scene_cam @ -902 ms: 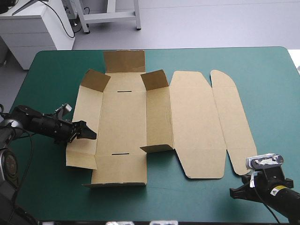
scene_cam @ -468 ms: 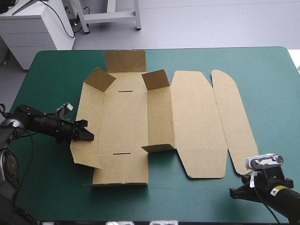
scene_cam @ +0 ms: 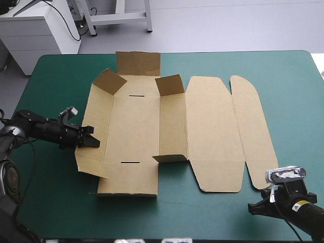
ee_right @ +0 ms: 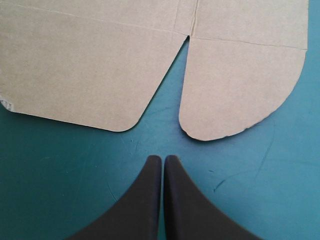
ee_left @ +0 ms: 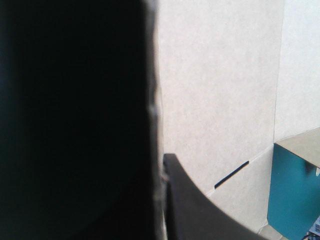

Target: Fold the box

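Brown board made up the box [scene_cam: 134, 131], a cut sheet lying open across the middle of the teal-green cover [scene_cam: 55, 76]. Its lid panel [scene_cam: 212, 126] and rounded flap [scene_cam: 250, 121] lay flat toward the right, and the corner flaps [scene_cam: 110, 81] at its far end stood partly up. I judged it light and stiff between its creases, willing to hinge only along the scored lines, and apt to slide on the cover if pushed from one side; a pinch on the edge near the middle of a wall looked the safest hold. My left gripper [scene_cam: 90, 143] had just that: its black fingers were all but closed on the outer edge of the left wall [scene_cam: 93, 116], the sheet between them, and that wall's near corner was tilted off the cover. From my left wrist, one finger [ee_left: 200, 215] lay against the inner face, near a slot [ee_left: 231, 175]. My right gripper [ee_right: 163, 159] was closed on nothing, over bare cover just short of the lid's rounded corners. I saw no other object in the way; only the loose corner flaps and the unheld right side seemed likely to hinder raising the wall.
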`<state>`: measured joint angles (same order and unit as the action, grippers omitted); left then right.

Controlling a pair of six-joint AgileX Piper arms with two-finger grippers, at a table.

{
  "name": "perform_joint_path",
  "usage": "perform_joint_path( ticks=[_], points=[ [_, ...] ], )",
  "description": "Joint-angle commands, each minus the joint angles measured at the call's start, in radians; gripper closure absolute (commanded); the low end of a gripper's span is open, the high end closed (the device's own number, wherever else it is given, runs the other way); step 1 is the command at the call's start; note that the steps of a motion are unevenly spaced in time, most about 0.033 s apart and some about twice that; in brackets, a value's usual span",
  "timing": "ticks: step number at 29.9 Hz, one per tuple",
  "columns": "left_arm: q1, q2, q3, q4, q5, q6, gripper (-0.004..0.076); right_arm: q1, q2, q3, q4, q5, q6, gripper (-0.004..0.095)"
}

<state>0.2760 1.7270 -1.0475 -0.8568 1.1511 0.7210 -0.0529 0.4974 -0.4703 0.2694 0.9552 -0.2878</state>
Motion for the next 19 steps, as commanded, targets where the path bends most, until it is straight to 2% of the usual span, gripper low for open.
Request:
perform_joint_path(
  ticks=[1,14,19],
  points=[
    [-0.006,-0.04,-0.084,-0.051,0.037,0.019,0.0732,0.002,0.004,-0.031,0.013,-0.038,-0.006,0.0909],
    [-0.047,-0.04,-0.407,0.213,0.064,0.148,0.0732,0.002,0.004,-0.031,0.013,-0.04,-0.006,0.0909],
    [-0.14,-0.04,-0.505,0.325,0.009,0.15,0.0732,0.002,0.004,-0.031,0.006,-0.041,-0.006,0.0909]
  ],
)
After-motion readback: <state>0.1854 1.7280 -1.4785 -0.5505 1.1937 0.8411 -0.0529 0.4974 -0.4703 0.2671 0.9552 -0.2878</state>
